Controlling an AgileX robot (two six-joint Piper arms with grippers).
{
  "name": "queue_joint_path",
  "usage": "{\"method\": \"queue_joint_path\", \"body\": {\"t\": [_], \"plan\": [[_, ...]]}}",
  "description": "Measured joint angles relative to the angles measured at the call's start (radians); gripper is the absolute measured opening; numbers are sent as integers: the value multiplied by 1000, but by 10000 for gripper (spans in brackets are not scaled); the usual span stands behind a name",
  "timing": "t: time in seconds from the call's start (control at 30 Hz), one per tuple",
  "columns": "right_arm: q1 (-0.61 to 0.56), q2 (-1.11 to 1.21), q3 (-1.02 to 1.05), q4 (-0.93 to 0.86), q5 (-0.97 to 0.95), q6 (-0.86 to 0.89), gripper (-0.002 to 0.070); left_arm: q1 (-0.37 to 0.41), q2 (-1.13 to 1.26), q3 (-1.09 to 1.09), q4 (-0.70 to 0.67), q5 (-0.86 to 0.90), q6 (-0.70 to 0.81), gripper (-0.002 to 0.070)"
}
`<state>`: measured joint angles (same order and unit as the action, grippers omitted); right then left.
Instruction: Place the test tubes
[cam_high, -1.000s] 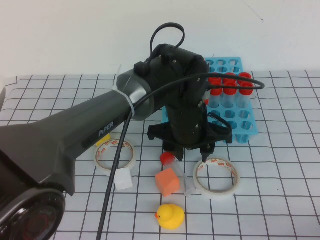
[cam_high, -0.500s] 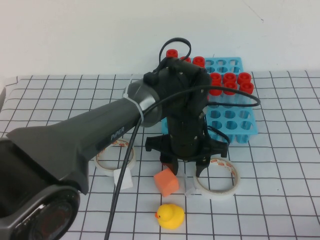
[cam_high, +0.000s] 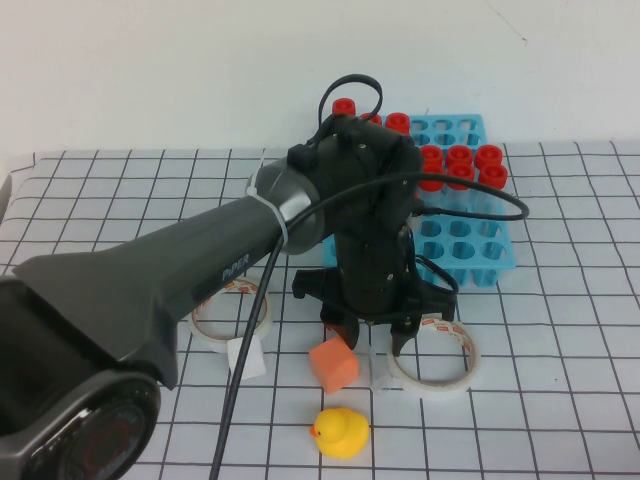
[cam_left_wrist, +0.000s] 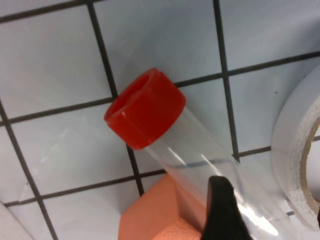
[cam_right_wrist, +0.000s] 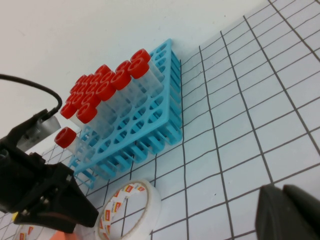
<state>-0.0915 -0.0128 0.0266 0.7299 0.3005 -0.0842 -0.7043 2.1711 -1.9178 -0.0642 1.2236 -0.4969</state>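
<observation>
While the wide left tool (cam_high: 368, 342) straddles the test tube (cam_left_wrist: 196, 156), the shut right tool (cam_right_wrist: 283, 213) hangs at the rack's (cam_high: 462, 252) 4 o'clock

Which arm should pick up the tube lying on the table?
Left. Its open left hand hangs right over the red-capped test tube, between the orange cube and the tape roll. The right hand is shut and sits farther away.

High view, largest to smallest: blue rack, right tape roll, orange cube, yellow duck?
Blue plastic test-tube rack
Right white tape roll
Orange cube, yellow rubber duck: alike
Left end effector open over red-capped clear tube; right end effector shut, right of the rack.
</observation>
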Motion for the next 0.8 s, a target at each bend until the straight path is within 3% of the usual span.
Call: {"method": "queue_joint_path", "body": {"t": [0.3,0.53,0.8], "plan": [[0,0,0,0,0,0,-1,0,0,0,28,0,-19,376],[0,0,0,0,0,-2,-1,1,0,0,112,0,-178,376],[0,0,0,0,0,-2,-1,4,37,0,59,0,-255,376]]}}
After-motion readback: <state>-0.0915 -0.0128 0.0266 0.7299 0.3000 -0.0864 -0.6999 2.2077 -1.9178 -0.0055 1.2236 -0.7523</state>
